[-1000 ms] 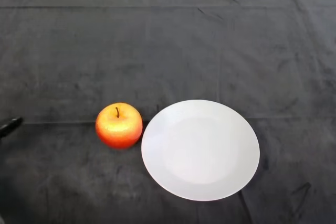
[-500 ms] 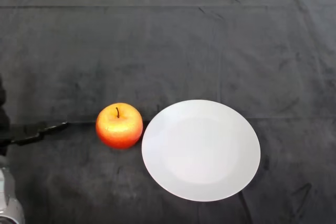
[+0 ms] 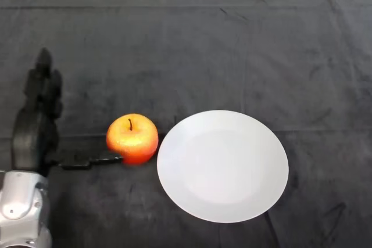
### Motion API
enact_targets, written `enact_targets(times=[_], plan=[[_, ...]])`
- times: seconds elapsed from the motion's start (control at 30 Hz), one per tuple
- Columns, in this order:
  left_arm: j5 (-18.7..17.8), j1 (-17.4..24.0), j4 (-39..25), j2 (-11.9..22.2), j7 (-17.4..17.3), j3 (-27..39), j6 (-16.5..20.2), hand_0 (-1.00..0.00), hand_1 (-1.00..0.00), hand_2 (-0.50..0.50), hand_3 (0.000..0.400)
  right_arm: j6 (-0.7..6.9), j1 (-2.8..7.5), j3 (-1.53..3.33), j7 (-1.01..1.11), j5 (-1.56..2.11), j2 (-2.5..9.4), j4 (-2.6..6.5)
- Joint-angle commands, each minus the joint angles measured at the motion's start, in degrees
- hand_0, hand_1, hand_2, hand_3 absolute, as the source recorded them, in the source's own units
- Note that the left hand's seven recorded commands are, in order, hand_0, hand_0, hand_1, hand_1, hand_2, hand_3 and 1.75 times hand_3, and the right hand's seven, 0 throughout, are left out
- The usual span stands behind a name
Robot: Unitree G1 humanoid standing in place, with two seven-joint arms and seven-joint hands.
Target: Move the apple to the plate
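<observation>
While the round red and yellow apple [image 3: 132,138] sits just left of the white round plate [image 3: 222,165], the black hand [image 3: 36,126] moves in wide open from the apple's left, thumb touching it.

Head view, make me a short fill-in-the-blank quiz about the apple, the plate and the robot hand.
1. The round white plate holds ____.
2. The red-yellow apple sits on the dark ____.
3. The black robot hand is on the apple's ____ side.

Missing words: nothing; cloth; left
</observation>
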Motion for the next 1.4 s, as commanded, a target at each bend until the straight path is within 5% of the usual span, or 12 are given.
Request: enact_targets(times=[0.03,0.83,0.9,0.93,0.97,1.03,1.13,1.4], plan=[[-1.2,2.9,-3.7,1.9,-0.5,-2.0,0.6,0.00,0.00,0.00,0.000,-0.32,-0.47,-0.93,-0.07,0.78,-1.04,-0.39],[4.5,1.9,1.5,5.3,1.2,-8.9,3.7,0.00,0.00,0.00,0.000,-0.28,-0.39,-0.94,-0.19,0.87,-0.99,-0.58],[5.1,1.8,1.7,5.4,1.7,-9.1,4.1,-0.17,0.00,-0.09,0.069,-0.28,-0.39,-0.94,-0.20,0.87,-0.98,-0.58],[5.3,1.8,1.8,5.4,1.9,-9.2,4.2,-0.51,-0.35,-0.08,0.205,-0.27,-0.39,-0.94,-0.20,0.88,-0.98,-0.58],[5.5,1.7,1.9,5.4,2.1,-9.3,4.4,-0.60,-0.44,-0.08,0.240,-0.27,-0.39,-0.94,-0.20,0.88,-0.98,-0.59],[5.9,1.7,1.9,5.6,2.4,-9.4,4.8,-0.84,-0.83,0.00,0.336,-0.27,-0.39,-0.94,-0.21,0.88,-0.98,-0.59],[6.4,1.7,1.9,5.7,2.8,-9.5,5.2,-1.00,-0.91,-0.04,0.400,-0.27,-0.38,-0.94,-0.22,0.89,-0.98,-0.60],[7.0,1.9,0.8,6.3,3.4,-9.5,6.5,-1.00,-0.95,-0.02,0.400,-0.26,-0.37,-0.93,-0.24,0.92,-0.96,-0.64]])
